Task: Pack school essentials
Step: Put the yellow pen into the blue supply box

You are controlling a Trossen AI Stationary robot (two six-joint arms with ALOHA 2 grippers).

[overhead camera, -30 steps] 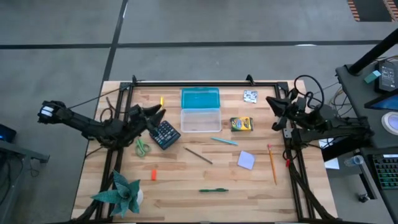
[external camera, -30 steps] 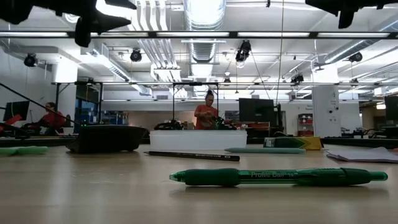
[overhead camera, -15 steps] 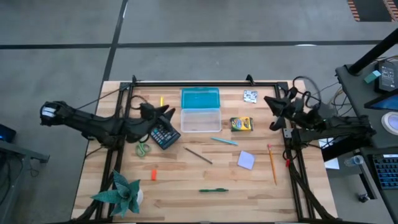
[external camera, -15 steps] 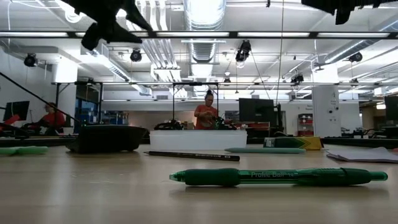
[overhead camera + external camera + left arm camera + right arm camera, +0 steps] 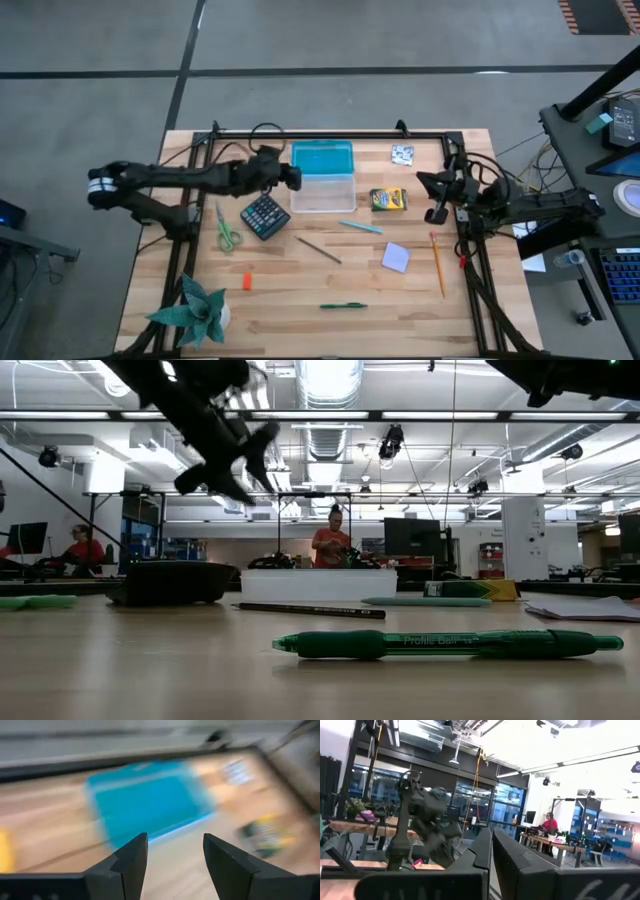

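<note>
Teal-lidded box point(image 5: 322, 160), green pen point(image 5: 343, 306), orange eraser point(image 5: 247, 281), lavender pad point(image 5: 396, 257), seemingly yellow-green crayon pack point(image 5: 388, 199).

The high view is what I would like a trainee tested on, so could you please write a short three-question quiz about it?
1. True or false: the left tool is closed on the green pen.
2. Which item lies nearest the green-handled scissors?
A. the calculator
B. the crayon pack
C. the lavender note pad
3. Fill in: the blue lid lies just beyond the clear ____, towards the table's far edge.

Key
1. False: the left tool is open and empty, beside the clear box; the pen lies near the front edge.
2. A
3. box

The right tool waits shut at the table's right side.
</note>
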